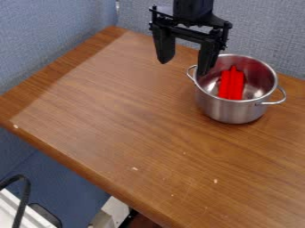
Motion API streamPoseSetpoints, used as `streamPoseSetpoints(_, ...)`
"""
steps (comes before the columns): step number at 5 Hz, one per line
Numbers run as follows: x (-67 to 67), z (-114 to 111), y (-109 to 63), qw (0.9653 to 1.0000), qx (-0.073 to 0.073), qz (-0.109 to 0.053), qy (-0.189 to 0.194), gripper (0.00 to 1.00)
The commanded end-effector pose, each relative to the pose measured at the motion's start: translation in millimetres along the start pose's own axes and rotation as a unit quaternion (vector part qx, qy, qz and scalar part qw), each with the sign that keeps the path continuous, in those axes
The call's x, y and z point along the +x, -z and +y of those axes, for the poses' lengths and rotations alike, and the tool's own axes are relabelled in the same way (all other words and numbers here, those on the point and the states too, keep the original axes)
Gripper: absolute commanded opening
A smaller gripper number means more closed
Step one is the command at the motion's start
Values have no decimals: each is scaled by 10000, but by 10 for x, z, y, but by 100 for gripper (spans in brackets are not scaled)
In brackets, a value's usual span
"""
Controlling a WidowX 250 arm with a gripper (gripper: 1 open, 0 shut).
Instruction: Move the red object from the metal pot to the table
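A shiny metal pot [238, 105] with two small side handles stands on the brown wooden table [119, 116] at the right. Inside it lies the red object [233, 83], a bright oblong block leaning against the pot's inner wall. My black gripper [185, 55] hangs just above and to the left of the pot's rim. Its two fingers are spread apart and open, with nothing between them. The right finger reaches down near the pot's back-left rim, beside the red object without holding it.
The tabletop stretches out to the left and front of the pot, with a lighter rounded edge [60, 147] along the front left. A blue wall stands behind the table. Floor and a dark frame show at the bottom left.
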State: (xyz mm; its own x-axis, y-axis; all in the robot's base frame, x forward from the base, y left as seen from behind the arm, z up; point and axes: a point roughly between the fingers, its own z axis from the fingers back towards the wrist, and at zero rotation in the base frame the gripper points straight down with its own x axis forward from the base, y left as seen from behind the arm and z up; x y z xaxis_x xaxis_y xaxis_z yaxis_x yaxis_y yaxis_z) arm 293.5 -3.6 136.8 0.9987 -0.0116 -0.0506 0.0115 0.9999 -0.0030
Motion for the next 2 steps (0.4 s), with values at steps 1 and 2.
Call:
streamPoseSetpoints(1,-6,-6,55,10000,2,86,-38,100)
streamPoseSetpoints(2,73,-143,68,9995,37,-6,-316,100)
